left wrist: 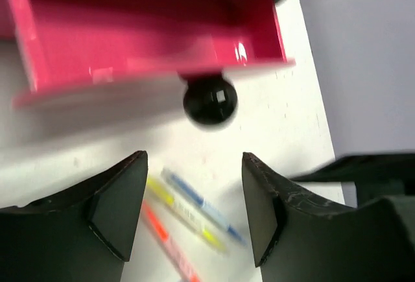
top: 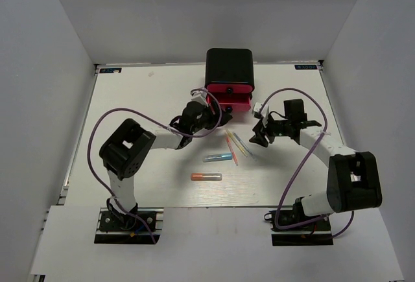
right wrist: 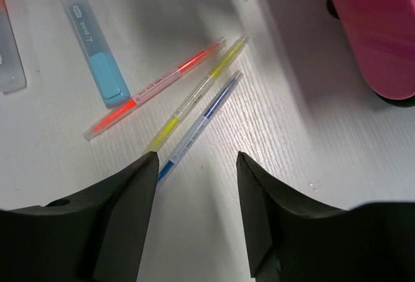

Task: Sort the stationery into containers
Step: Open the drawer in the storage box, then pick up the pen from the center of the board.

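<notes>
The black box (top: 229,68) of pink drawers stands at the back centre, with its lowest drawer (top: 235,105) pulled out. In the left wrist view the open drawer (left wrist: 149,29) looks empty, its black knob (left wrist: 209,100) just ahead of my fingers. My left gripper (top: 213,115) is open and empty by the drawer front, above the thin sticks (left wrist: 194,207). My right gripper (top: 258,134) is open and empty, right of the pink, yellow and blue sticks (right wrist: 194,100). A blue tube (top: 217,158) and an orange tube (top: 206,177) lie nearer on the table.
The blue tube (right wrist: 97,48) and the translucent end of another tube (right wrist: 10,48) lie left of the sticks in the right wrist view. The pink drawer front (right wrist: 382,29) is at the upper right there. White walls enclose the table.
</notes>
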Controlling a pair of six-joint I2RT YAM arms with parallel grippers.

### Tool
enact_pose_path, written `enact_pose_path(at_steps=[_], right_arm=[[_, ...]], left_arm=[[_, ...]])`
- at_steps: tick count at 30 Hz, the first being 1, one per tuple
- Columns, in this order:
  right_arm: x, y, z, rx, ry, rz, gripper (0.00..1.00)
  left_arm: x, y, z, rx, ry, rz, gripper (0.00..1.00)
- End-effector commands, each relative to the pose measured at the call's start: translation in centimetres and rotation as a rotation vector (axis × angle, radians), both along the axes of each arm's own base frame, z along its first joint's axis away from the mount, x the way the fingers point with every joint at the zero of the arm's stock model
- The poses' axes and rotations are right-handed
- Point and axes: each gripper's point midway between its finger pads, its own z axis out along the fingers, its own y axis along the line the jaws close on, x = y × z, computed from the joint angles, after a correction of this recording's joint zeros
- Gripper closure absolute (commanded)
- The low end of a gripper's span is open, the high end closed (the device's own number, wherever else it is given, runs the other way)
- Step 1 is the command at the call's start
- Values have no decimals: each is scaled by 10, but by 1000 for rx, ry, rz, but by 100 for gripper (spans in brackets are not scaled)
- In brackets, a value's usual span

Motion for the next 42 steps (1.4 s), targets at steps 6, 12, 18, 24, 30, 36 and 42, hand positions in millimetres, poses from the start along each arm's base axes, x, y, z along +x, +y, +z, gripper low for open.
enact_pose_path(at_steps=[6, 12, 18, 24, 30, 36, 42], right_arm=[[0, 7, -11, -46, 16, -4, 48], [10, 12, -27, -133, 42, -71, 51], [23, 16, -46, -205, 61, -153, 51], [36, 19, -54, -243, 74, -216, 51], [32, 21, -60, -278, 83, -209, 51], [31, 21, -55, -270, 79, -219, 52], [31, 26, -42, -241, 76, -223, 52]], left_arm=[[-57, 38, 35, 57, -73, -63, 36], [-85, 89, 26, 178, -82, 19, 57], [-107, 129, 17, 243, -58, 104, 43], [-115, 153, 23, 270, -69, 175, 31], [-118, 161, 18, 256, -18, 232, 21], [-115, 161, 17, 233, 20, 258, 20], [-113, 159, 21, 220, 7, 259, 20]])
